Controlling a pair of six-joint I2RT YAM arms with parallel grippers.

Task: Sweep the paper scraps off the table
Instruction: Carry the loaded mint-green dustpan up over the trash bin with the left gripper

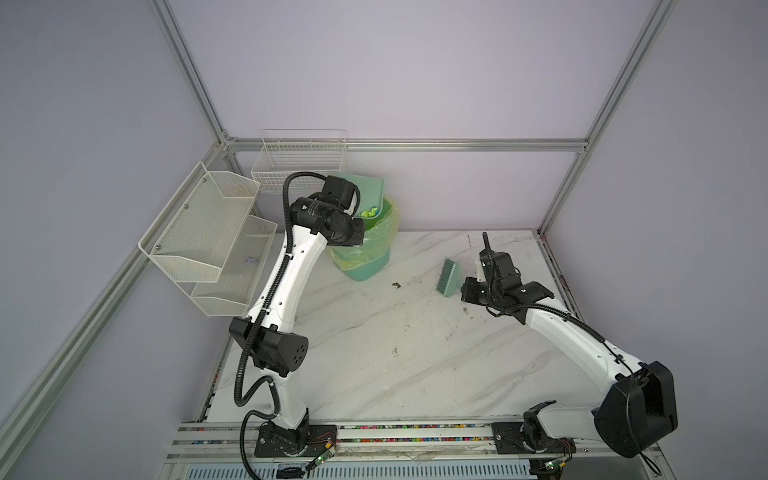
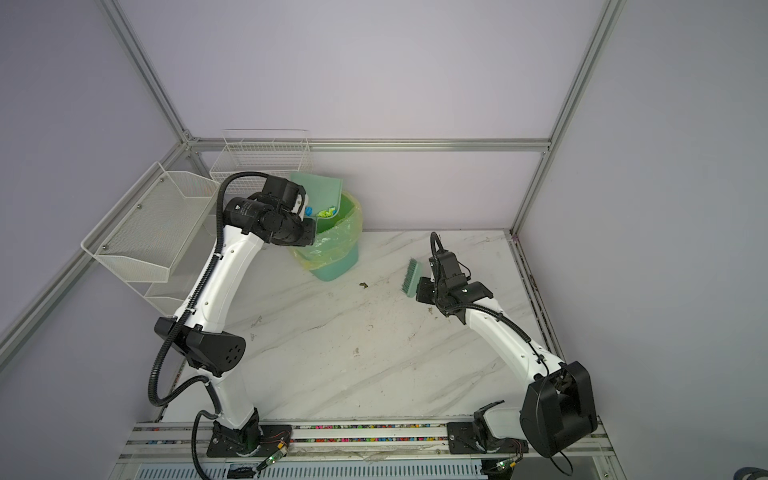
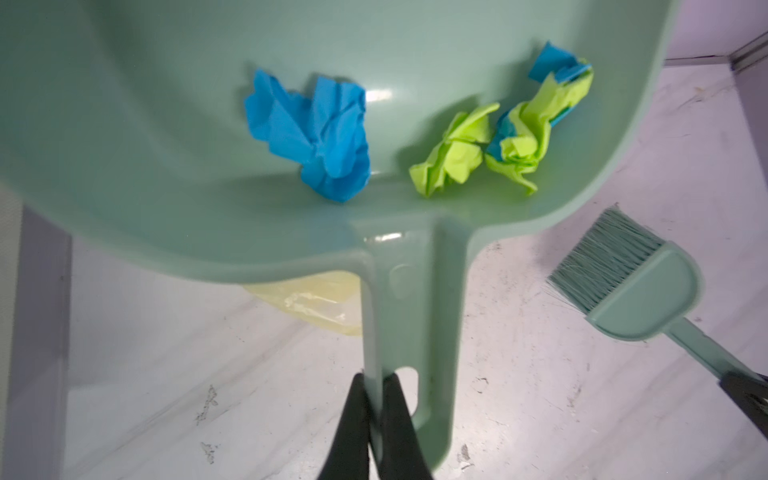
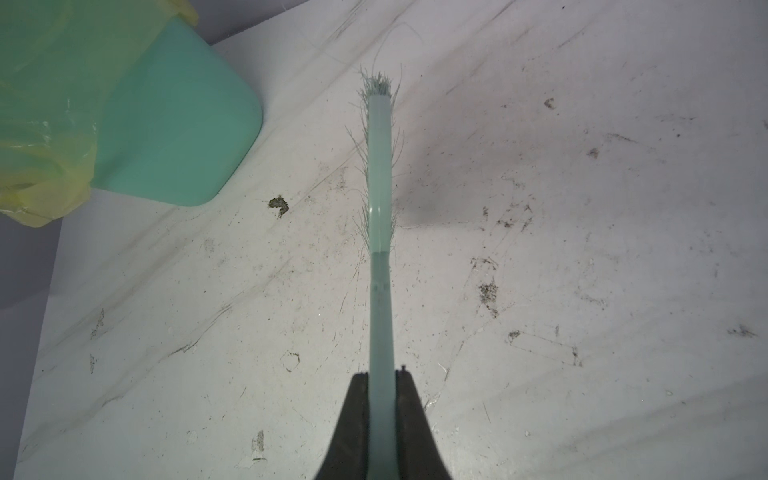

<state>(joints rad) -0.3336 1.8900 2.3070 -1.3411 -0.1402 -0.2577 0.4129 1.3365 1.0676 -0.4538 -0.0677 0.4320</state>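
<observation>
Holding the dustpan (image 3: 166, 124) above the bin (image 1: 365, 257), I have my left gripper (image 3: 375, 380) pinched tight on the edge of the pan's handle. The paper scraps (image 3: 316, 137) (a blue wad, a green one and a green-and-blue one, as far as I can count) lie inside the pan just ahead of the gripper, bunched against the back wall where the handle joins. My right gripper (image 4: 381, 378) is clamped on the thin handle of the brush (image 4: 380, 166), whose bristled head reaches straight out ahead of it over the table (image 4: 582, 249). I see no coloured paper on the marble, only a dark speck (image 4: 279, 204) off to one side of the brush, near the bin's foot. So I take the sweeping as done and the emptying as the step in hand. Next I'd roll the left wrist until the pan's open lip dips into the bin, slowly, since these wads look light enough to skip past the rim.
</observation>
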